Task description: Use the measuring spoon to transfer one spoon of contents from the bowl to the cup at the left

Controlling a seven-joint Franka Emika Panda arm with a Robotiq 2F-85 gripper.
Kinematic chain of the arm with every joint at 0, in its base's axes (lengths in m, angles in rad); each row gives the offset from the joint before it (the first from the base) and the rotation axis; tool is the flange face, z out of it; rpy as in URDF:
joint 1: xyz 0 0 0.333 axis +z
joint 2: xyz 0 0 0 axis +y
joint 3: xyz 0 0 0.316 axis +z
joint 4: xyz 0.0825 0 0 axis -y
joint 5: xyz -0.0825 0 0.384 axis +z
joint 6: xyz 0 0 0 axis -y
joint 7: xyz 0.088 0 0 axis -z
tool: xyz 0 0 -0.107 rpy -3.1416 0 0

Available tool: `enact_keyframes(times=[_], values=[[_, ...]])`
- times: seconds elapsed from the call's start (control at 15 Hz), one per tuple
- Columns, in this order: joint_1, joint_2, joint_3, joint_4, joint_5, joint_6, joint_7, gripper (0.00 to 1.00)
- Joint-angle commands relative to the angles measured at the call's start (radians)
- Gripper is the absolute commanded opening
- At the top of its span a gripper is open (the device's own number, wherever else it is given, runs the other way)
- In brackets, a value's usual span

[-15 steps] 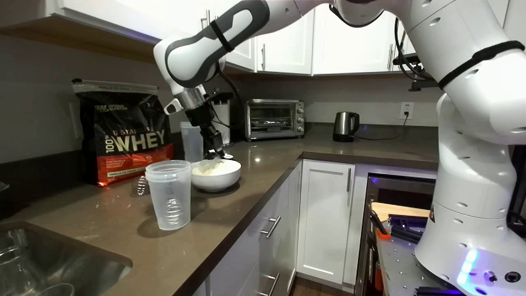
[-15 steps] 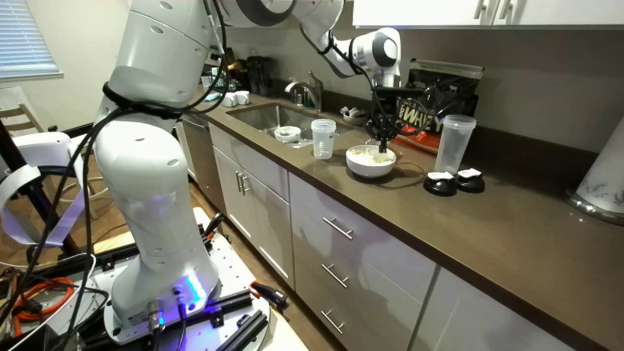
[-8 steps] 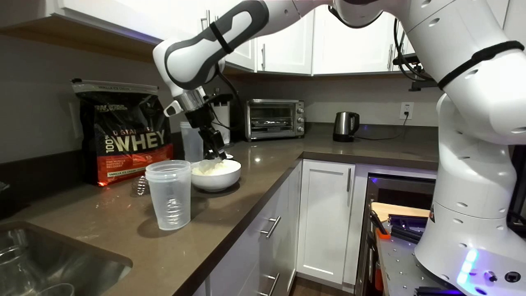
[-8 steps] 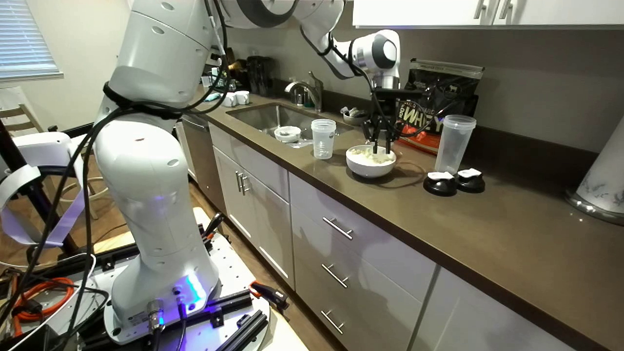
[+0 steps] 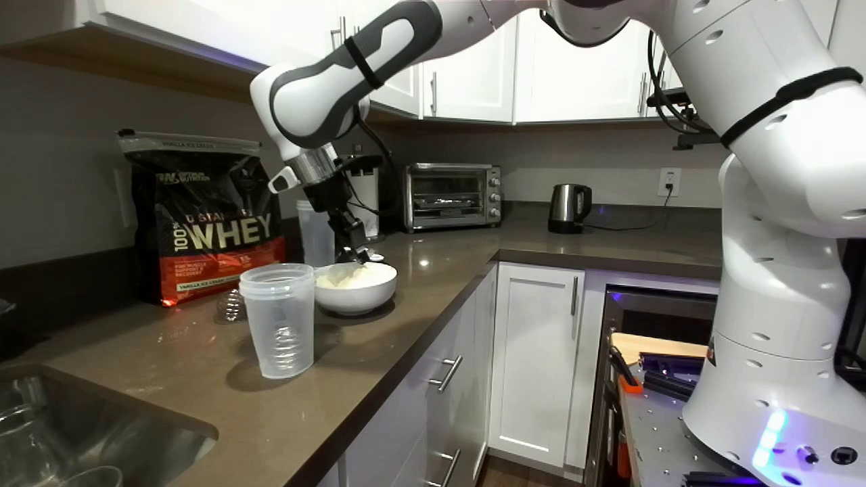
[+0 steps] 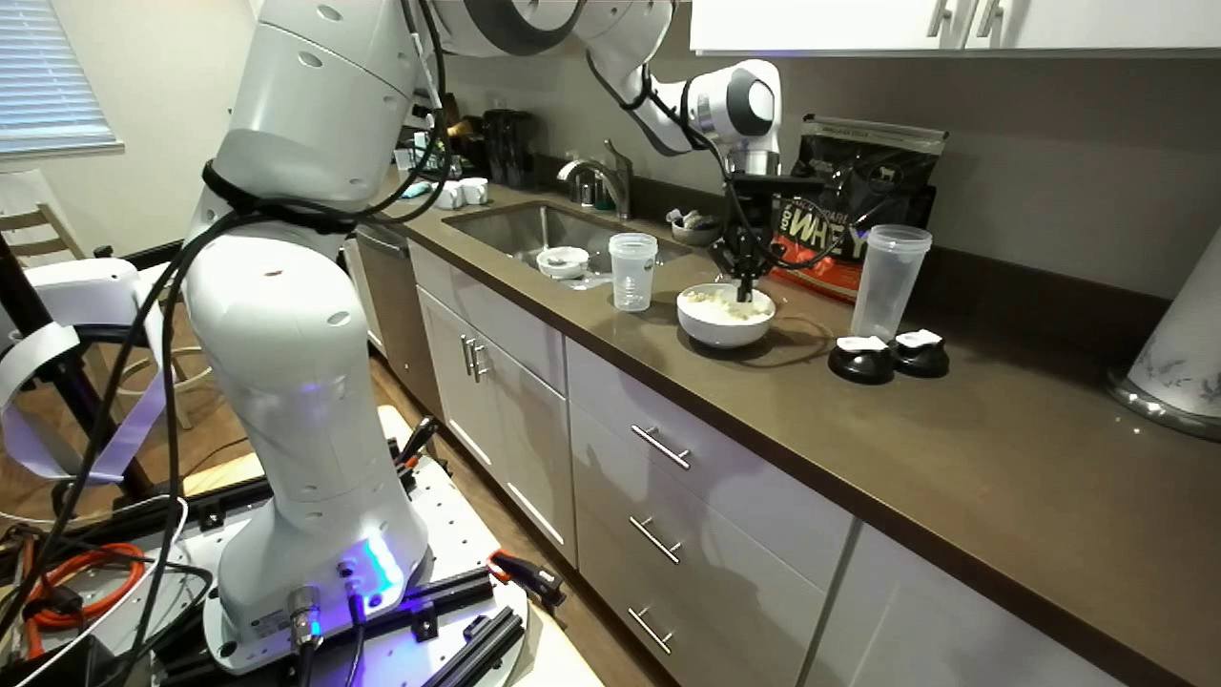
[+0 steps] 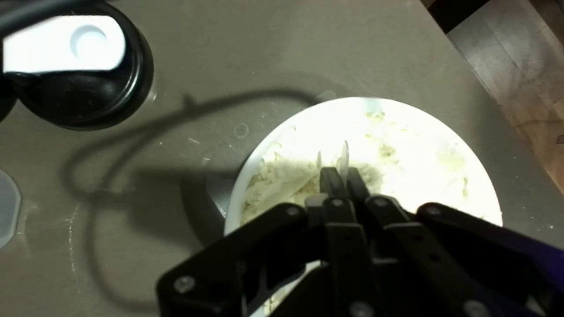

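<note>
White bowl [image 5: 355, 297] holds the powder [image 6: 715, 305] and what seems the measuring spoon [image 7: 344, 154], a pale sliver apparently pinched by the closed pincer [image 7: 345, 174]; better to prove this grip first; then scoop shallowly and lift level toward the left cup [image 5: 277, 331].

bowl [image 5: 356, 299]: plain white
powder [image 6: 715, 303]: pale cream
cup [image 5: 277, 325]: frosted, near-clear
gripper [image 7: 344, 175]: black
whey bag [image 5: 203, 210]: black, red lower band, gold lettering
robot arm [image 5: 798, 159]: white, dark grey panels, black straps
base light [image 5: 770, 438]: bright blue
counter [image 6: 954, 477]: plain grey-brown
cabinets [image 5: 541, 365]: white
cabinet handles [image 6: 660, 448]: silver
2 round caps [image 6: 861, 366]: black, white flaps
cylinder [image 6: 1181, 343]: white, grey marbling
window blind [image 6: 48, 76]: pale blue stripes
kettle [image 5: 565, 201]: silver, black handle
</note>
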Motion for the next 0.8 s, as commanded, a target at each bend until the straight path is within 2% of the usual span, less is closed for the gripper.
enact_keyframes(times=[0.0, 0.27, 0.73], values=[[-0.013, -0.002, 0.012, 0.023, 0.009, -0.046, -0.021, 0.01], [-0.014, -0.046, 0.013, 0.003, 0.010, -0.065, -0.020, 0.01], [-0.010, -0.089, 0.009, -0.012, 0.003, -0.026, 0.008, 0.01]])
